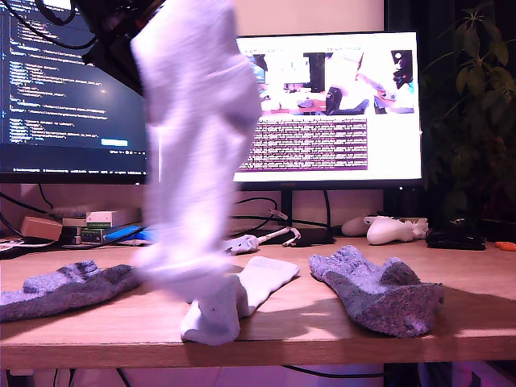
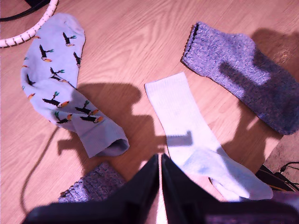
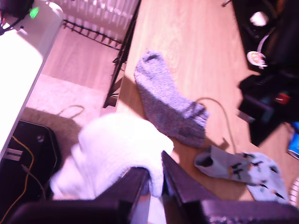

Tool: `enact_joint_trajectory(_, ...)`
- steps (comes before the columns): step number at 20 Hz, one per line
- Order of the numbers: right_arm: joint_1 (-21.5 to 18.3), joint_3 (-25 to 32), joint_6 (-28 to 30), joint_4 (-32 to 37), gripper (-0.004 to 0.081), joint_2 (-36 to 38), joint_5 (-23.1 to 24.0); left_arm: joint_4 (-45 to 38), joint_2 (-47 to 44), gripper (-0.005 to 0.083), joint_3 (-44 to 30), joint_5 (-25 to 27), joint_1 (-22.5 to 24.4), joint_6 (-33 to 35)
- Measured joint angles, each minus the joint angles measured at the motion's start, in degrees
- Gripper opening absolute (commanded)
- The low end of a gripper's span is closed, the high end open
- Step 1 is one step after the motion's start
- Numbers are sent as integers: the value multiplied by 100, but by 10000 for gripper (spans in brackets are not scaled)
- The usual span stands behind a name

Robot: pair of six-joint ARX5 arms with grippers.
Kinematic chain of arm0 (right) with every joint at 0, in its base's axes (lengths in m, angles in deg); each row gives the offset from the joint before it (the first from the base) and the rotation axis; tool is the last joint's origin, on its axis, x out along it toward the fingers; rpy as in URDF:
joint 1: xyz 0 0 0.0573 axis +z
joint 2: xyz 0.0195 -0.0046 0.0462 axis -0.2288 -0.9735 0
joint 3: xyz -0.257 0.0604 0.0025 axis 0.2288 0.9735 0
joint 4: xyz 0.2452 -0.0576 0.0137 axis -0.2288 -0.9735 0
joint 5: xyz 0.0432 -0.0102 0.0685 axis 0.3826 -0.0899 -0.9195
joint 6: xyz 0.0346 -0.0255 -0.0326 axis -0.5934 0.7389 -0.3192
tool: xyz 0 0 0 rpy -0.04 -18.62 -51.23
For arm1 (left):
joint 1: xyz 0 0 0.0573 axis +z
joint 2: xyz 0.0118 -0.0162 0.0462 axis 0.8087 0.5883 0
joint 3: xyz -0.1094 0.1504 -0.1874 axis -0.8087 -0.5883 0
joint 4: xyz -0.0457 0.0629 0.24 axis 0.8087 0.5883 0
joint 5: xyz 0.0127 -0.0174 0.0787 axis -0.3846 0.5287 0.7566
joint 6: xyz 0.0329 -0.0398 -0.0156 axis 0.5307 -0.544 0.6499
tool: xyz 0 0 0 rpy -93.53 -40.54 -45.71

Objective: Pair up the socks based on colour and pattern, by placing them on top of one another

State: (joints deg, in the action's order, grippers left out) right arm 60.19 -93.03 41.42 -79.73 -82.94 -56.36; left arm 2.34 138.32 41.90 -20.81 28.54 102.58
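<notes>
Wooden counter (image 1: 322,326), stock as seen. Hidden or unclear: my second pincer (image 3: 156,179) is lost in the exterior view behind the blurred hanging sock, its arm a dark mass at the top of that view; my first pincer (image 2: 160,177) I cannot find in the exterior view at all. White socks, plain ribbed, two counted: one hanging white sock (image 3: 112,154) pinched between my second pincer's jaws, raised above the counter's front edge with the floor beneath it, its lower end at or near the one below in the exterior view; one flat white sock (image 2: 187,135) lying on the counter, just beyond my first pincer. Fuzzy grey-lavender knit socks, two counted in the exterior view: one (image 1: 379,290) at that view's right, one (image 1: 64,289) cut off at that view's left edge. Light blue socks printed with small dark and orange birds: one whole (image 2: 60,79) in my first wrist view, curved; one (image 3: 243,170) in my second wrist view, partly cut off; whether these are the same sock I cannot tell. My first pincer's jaws are pressed nearly together, holding nothing, pointing down over the counter.
</notes>
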Motion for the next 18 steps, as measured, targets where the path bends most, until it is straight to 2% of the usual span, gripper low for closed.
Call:
enact_joint_trajectory(5, 0, -2, 0, 70, -12, -48, 4, 2, 0, -19, 0, 0, 44, 0)
enact_joint_trajectory(9, -166, -17, 2, 511, -12, -730, 55, 4, 0, -19, 0, -2, 63, 0)
enact_joint_trajectory(13, -599, -17, 9, 907, -12, -1676, 697, 140, 0, -19, 0, 0, 74, 0)
enact_joint_trajectory(18, -1384, -13, 157, 1314, -12, -1799, 872, 170, 0, -19, 0, 0, 103, 0)
